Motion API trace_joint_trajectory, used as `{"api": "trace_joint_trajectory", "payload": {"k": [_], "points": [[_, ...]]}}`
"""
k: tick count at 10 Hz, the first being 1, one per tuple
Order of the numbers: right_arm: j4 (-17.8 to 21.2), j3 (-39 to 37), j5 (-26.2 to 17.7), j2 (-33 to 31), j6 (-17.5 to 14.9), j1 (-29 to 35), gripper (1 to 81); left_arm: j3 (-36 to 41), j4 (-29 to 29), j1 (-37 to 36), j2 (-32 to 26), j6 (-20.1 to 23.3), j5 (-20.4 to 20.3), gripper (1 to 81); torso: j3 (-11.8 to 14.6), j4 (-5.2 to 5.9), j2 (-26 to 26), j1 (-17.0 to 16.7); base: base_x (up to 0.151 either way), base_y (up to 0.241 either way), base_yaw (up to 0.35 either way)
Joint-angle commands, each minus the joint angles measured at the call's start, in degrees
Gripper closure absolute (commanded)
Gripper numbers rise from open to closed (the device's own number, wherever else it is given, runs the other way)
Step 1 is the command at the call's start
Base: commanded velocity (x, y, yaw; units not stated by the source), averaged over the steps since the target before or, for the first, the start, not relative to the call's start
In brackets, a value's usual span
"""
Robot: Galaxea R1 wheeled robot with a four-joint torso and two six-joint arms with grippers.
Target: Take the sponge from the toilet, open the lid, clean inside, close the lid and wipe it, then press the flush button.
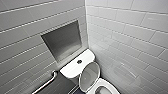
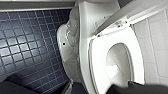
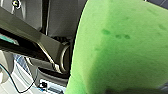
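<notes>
Since the right pincer [image 3: 130,89] looks clenched on the sponge [image 3: 120,45], which sits right against it, keep that grip firm, lower into the bowl [image 2: 117,62] and sweep its inner wall, clear of the seat [image 2: 98,65]; the lid [image 1: 89,74] stands raised by the tank [image 1: 72,67].

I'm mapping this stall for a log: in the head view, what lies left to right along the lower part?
By their middles: grab bar → flush button → raised lid → toilet seat.

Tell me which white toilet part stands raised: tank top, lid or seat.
The lid, tipped upright; the tank top and the seat lie flat.
</notes>
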Motion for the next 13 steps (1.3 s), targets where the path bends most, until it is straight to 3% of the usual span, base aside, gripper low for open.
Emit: {"api": "trace_joint_trajectory", "payload": {"k": [1,4,8,13], "points": [[-1.8,2.4,-2.6,-0.6,-0.7,-2.1,81.1,-1.0,-1.0,-7.7,-2.6,-5.4,0.0,1.0,0.0,0.00,0.0,0.0,0.000,0.000,0.000],[-1.6,2.3,-2.6,-0.6,-0.7,-2.3,81.1,-1.0,-1.0,-12.3,-4.4,-11.4,-1.6,1.0,0.0,-0.02,0.0,0.0,0.000,0.000,0.000],[-1.6,2.5,-2.4,-0.6,-0.7,-2.6,81.1,-3.3,-1.0,-17.8,-1.9,-13.9,-1.6,1.0,0.0,-0.02,0.0,0.0,0.000,0.000,0.000],[-1.3,1.6,-1.3,-0.4,-0.4,-2.4,81.1,-3.7,-0.4,-18.5,2.1,-14.2,-0.8,1.0,0.0,-0.02,0.0,0.0,0.000,0.000,0.000]]}}
